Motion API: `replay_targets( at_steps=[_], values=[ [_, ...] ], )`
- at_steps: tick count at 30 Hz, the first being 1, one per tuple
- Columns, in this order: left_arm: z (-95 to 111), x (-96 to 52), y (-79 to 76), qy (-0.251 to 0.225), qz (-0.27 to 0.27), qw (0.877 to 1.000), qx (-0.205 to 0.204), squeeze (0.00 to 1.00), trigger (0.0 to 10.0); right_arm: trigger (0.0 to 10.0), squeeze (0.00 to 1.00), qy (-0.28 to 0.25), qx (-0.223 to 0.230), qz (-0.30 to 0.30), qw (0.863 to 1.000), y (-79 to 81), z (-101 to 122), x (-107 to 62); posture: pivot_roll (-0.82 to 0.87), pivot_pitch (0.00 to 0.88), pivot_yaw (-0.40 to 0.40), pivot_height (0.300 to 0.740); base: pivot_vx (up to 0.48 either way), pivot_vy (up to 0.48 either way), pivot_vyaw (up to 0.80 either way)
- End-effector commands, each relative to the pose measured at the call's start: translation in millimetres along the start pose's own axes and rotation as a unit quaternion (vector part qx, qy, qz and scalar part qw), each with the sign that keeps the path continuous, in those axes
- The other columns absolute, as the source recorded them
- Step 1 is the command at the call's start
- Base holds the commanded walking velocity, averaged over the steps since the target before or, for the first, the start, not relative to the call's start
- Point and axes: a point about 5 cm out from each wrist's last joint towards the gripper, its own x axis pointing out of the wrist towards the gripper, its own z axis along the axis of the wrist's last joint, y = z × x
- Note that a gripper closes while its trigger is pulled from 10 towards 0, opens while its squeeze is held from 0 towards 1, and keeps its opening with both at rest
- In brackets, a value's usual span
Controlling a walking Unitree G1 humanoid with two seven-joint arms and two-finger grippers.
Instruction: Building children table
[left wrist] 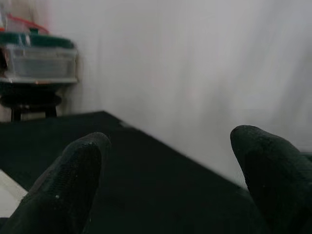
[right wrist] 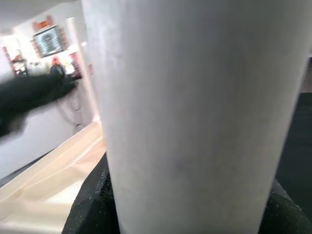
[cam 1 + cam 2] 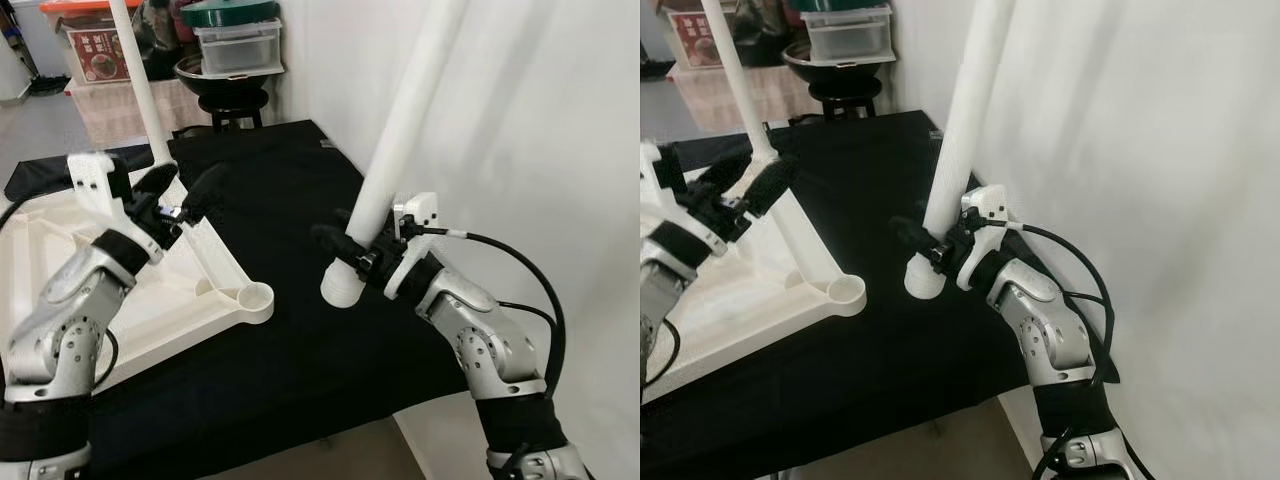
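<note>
Tabletop (image 3: pixel 190 300) is lying upside down on the black cloth (image 3: pixel 300 350), its near corner socket (image 3: pixel 255 296) empty. Your right gripper (image 3: pixel 345 250) is clamping a white leg (image 3: pixel 400 140) just right of it. Left gripper (image 3: pixel 185 190) is hovering wide. Farther back, another leg (image 3: pixel 140 80) seems already seated.

The two head views looked forward and down from above the counter (image 3: pixel 300 350), and both took in the same stretch: the white tabletop (image 3: pixel 150 300) on the robot's left, the white leg (image 3: pixel 400 150) on its right, the wall behind. The right eye sat slightly to the side. The left wrist camera looked along its own fingers (image 1: pixel 63 190) over the black cloth toward the wall. The right wrist camera sat very close against the leg.
</note>
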Motion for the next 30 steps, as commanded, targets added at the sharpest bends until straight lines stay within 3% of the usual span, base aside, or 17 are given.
replay_targets(
  at_steps=[1, 4, 8, 9, 10, 16, 17, 22, 30],
  values=[
    [-10.6, -1.5, -10.9, 0.022, -0.012, 1.0, 0.014, 0.0, 10.0, 10.0, 0.0, -0.006, -0.017, -0.03, 0.999, -4.9, 3.3, 2.5, -0.05, 0.028, -0.004, 0.74, 0.0, 0.0, 0.0],
    [-33.6, -7.3, -28.0, 0.058, -0.02, 0.998, 0.027, 0.0, 10.0, 10.0, 0.0, 0.022, -0.061, -0.068, 0.996, -8.0, -3.5, 4.9, -0.03, 0.03, -0.002, 0.74, 0.0, 0.0, 0.0],
    [-38.8, -8.7, -30.8, 0.066, -0.019, 0.997, 0.035, 0.0, 10.0, 10.0, 0.0, 0.028, -0.078, -0.08, 0.993, -8.5, -4.8, 5.2, -0.03, 0.03, -0.002, 0.74, 0.0, 0.0, 0.0],
    [-61.0, -15.3, -40.2, 0.102, 0.007, 0.992, 0.067, 0.0, 10.0, 10.0, 0.0, 0.031, -0.095, -0.109, 0.989, -11.8, -13.4, 3.7, -0.02, 0.035, -0.003, 0.74, 0.0, 0.0, 0.0],
    [-61.0, -15.3, -40.2, 0.102, 0.007, 0.992, 0.067, 0.0, 10.0, 10.0, 0.0, 0.031, -0.095, -0.109, 0.989, -11.8, -13.4, 3.7, -0.02, 0.035, -0.003, 0.74, 0.0, 0.0, 0.0],
    [-75.8, -26.2, -48.2, 0.118, 0.04, 0.99, 0.071, 0.0, 10.0, 10.0, 0.0, 0.026, -0.058, -0.069, 0.996, -8.9, -26.3, -2.6, -0.02, 0.038, -0.004, 0.74, 0.0, 0.0, 0.0],
    [-77.5, -33.0, -52.9, 0.118, 0.039, 0.989, 0.085, 0.0, 10.0, 10.0, 0.0, 0.03, -0.01, -0.037, 0.999, -4.3, -38.6, -8.2, -0.01, 0.043, -0.007, 0.74, 0.0, 0.0, 0.8],
    [-80.7, -42.9, -58.8, 0.123, 0.035, 0.988, 0.09, 0.0, 10.0, 10.0, 0.0, 0.037, -0.001, -0.037, 0.999, 0.3, -54.8, -7.6, -0.02, 0.046, 0.0, 0.74, 0.0, 0.0, 0.8],
    [-83.3, -44.7, -64.4, 0.116, 0.028, 0.989, 0.088, 0.0, 10.0, 10.0, 0.0, 0.025, -0.015, -0.037, 0.999, -2.9, -52.4, -2.9, -0.01, 0.047, -0.006, 0.74, 0.0, 0.0, 0.8]
  ],
)
